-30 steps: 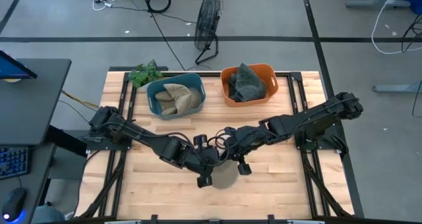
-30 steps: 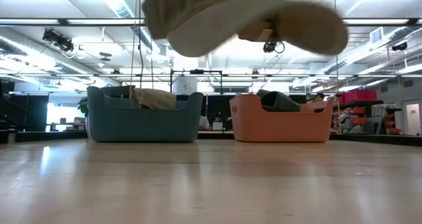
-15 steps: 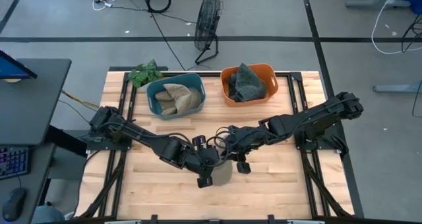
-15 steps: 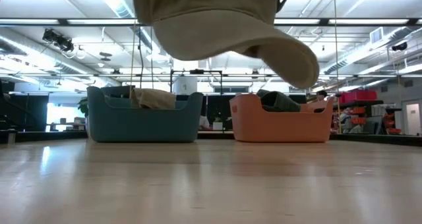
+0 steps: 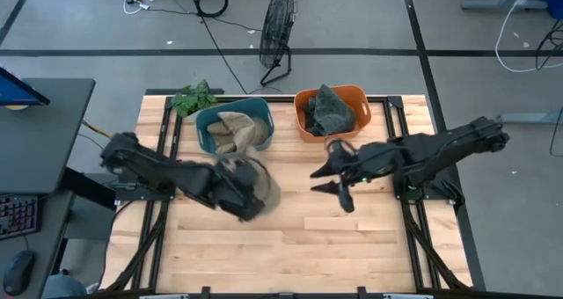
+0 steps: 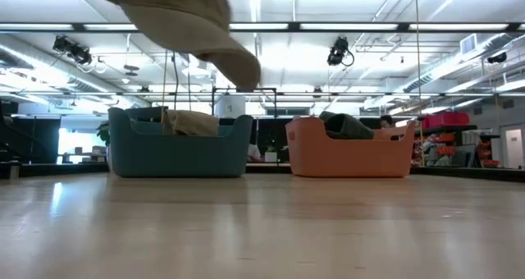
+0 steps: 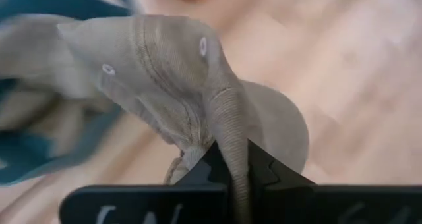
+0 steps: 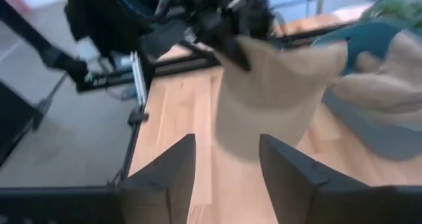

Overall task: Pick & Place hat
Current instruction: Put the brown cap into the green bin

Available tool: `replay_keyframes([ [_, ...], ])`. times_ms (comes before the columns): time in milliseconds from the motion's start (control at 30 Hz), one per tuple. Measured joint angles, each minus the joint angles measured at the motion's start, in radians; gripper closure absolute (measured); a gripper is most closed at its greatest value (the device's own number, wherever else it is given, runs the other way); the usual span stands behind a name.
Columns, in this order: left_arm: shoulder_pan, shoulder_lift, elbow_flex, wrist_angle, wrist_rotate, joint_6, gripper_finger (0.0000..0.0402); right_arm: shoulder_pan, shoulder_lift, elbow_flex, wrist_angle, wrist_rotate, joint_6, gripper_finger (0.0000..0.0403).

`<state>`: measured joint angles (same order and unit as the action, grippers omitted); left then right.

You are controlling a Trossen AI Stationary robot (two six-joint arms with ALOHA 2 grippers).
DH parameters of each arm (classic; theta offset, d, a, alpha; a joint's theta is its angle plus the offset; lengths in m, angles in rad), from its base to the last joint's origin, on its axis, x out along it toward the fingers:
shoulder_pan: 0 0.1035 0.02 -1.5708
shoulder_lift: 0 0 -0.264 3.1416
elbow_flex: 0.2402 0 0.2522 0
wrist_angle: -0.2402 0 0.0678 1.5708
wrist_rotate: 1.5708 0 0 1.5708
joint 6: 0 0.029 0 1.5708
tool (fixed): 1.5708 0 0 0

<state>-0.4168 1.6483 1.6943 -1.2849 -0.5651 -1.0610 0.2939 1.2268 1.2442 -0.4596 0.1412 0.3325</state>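
A beige hat [image 5: 262, 187] hangs above the table's left-middle, just in front of the blue bin [image 5: 204, 137]. My left gripper [image 5: 243, 181] is shut on it. The low view shows the hat [image 6: 182, 20] high above the wood, and the right wrist view shows the hat [image 8: 270, 99] hanging from my left arm. My right gripper [image 5: 328, 186] stands open to the hat's right, apart from it, with nothing between its fingers [image 8: 173, 168]. My left gripper pinches a bunched fold of the hat's crown [image 7: 227, 128] between its two fingers. The crown's cloth is gathered into ridges that run into the fingers. The hat is lifted clear of the table, with its brim [image 7: 285, 128] hanging beyond the crown.
The blue bin holds more beige hats [image 5: 236, 130]. An orange bin [image 5: 356, 97] beside it at the far edge holds dark green hats [image 5: 329, 111]. A green plant [image 5: 193, 98] sits at the far left corner. Bare wood lies along the near half [image 5: 308, 246].
My left gripper has shut on the hat and carried it up and toward the table's far left, close to the blue bin. My right gripper has opened, let go of the hat and drawn back toward the right edge.
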Motion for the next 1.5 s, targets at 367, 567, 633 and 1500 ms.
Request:
replay_keyframes([
  [367,0.081,-0.158,0.000,-0.285,-0.265,-0.325,0.0394,0.000,-0.036,0.000,-0.002,0.012,0.000,0.0240],
  [567,0.235,-0.142,0.000,-0.271,-0.309,-0.322,0.0394,0.000,-0.035,0.000,-0.009,0.053,0.000,0.0240],
  [633,0.293,-0.120,0.000,-0.269,-0.309,-0.336,0.0392,0.000,-0.035,0.000,-0.008,0.061,0.000,0.0240],
  [1500,0.580,0.269,-0.001,-0.118,-0.162,-0.343,0.0390,0.000,-0.035,-0.001,-0.103,0.061,0.000,0.0240],
])
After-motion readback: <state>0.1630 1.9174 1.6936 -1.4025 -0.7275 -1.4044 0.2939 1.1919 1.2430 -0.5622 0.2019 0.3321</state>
